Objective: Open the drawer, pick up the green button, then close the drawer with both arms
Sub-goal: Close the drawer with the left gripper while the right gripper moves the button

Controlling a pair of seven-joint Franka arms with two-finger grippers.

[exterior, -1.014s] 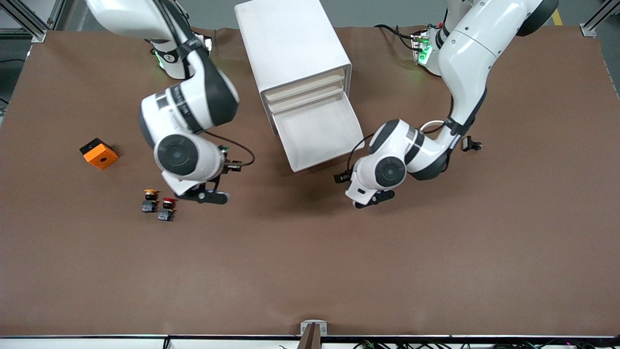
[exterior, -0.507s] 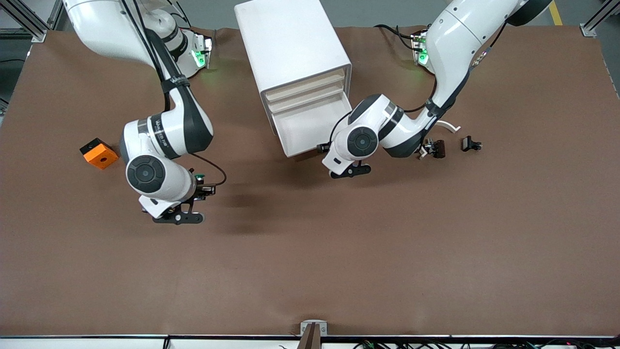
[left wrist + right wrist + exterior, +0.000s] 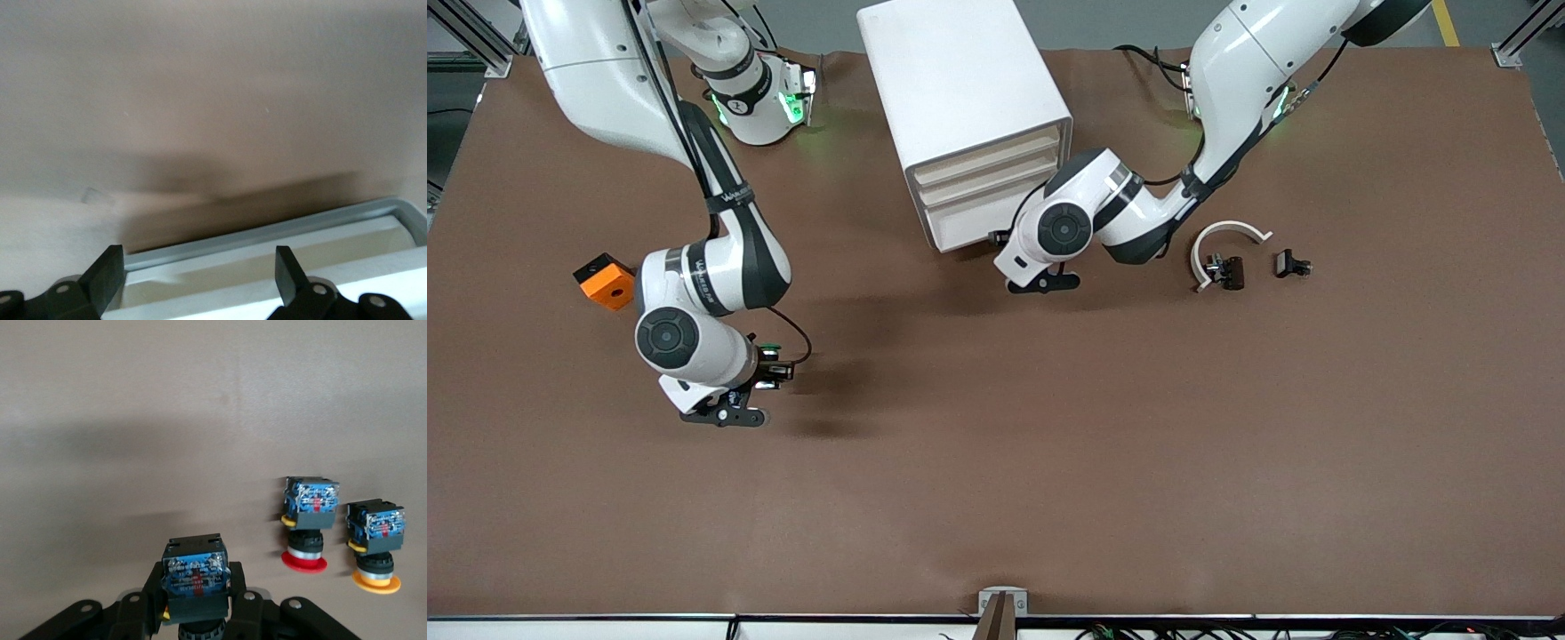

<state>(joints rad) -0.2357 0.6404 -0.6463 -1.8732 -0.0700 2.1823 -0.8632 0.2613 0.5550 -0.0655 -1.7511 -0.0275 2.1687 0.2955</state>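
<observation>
The white cabinet [image 3: 965, 89] stands at the back middle of the table. Its lowest drawer [image 3: 969, 227] is pushed in almost flush. My left gripper [image 3: 1040, 283] is open, right in front of that drawer. In the left wrist view the drawer's front rim [image 3: 267, 243] lies between the spread fingers [image 3: 107, 273] of my left gripper [image 3: 197, 280]. My right gripper [image 3: 725, 415] is low over the table toward the right arm's end. My right gripper [image 3: 195, 587] is shut on the button [image 3: 195, 577]. The button's black-and-blue body shows; its green cap shows in the front view.
A red-capped button [image 3: 305, 520] and an orange-capped button [image 3: 377, 543] stand together on the table near my right gripper, hidden under the arm in the front view. An orange block [image 3: 607, 282] lies beside the right arm. A white curved piece [image 3: 1227, 233] and small black parts [image 3: 1291, 264] lie beside the left arm.
The drawer went from wide open to nearly shut as my left gripper moved toward the cabinet. My right arm carried the button toward its end of the table and now covers the two other buttons.
</observation>
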